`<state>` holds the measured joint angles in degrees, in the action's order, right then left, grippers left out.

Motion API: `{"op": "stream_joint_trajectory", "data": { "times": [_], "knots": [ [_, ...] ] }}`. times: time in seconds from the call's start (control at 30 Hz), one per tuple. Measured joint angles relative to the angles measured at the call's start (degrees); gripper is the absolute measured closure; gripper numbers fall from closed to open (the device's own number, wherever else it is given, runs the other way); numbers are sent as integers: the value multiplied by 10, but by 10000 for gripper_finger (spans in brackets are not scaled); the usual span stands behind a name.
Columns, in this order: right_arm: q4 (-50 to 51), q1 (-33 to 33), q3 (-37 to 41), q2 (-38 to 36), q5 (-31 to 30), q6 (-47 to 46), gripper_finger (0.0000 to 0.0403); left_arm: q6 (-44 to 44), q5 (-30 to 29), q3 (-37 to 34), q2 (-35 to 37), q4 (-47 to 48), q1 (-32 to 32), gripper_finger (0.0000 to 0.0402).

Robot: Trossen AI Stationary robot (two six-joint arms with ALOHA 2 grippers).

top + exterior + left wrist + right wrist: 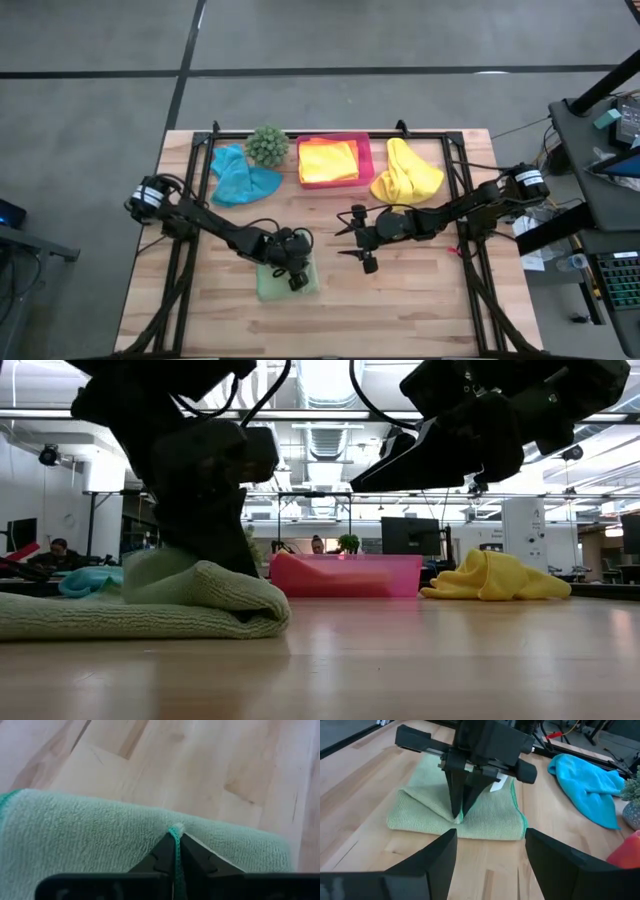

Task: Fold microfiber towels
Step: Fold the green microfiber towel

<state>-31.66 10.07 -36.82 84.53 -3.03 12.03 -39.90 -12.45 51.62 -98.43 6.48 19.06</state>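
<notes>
A light green towel (285, 281) lies folded in several layers on the wooden table, left of centre near the front. My left gripper (175, 839) stands over it, shut on its cloth; it also shows in the right wrist view (458, 815). My right gripper (343, 240) hangs open above the bare table to the towel's right, its fingers (432, 854) pointing at the towel. At the back lie a teal towel (240, 176) and a crumpled yellow towel (405, 173). A folded yellow towel (328, 162) sits in the pink tray (366, 152). My left gripper pinches a hemmed edge of the green towel (175, 828) between its two fingertips, at the towel's side toward my right gripper. The fingers slant steeply down from above. A ridge of cloth (427, 802) rises to the fingers; the rest lies flat on the table.
A small spiky green plant (267, 145) stands at the back between the teal towel and the pink tray. Bare wood stretches in front of and to the right of the green towel. Black frame rails (186, 240) run along the table's left and right sides.
</notes>
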Motion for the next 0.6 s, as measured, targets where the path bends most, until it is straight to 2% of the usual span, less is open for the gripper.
{"op": "stream_joint_trajectory", "data": {
  "times": [0.3, 0.6],
  "knots": [
    [0, 0, 0, 0, 0, -4, 179, -1, 4, 3, 50, 57, 13, 400],
    [-4, 0, 0, 0, 0, -10, 179, -2, 71, -6, 124, 108, 35, 400]
  ]
}}
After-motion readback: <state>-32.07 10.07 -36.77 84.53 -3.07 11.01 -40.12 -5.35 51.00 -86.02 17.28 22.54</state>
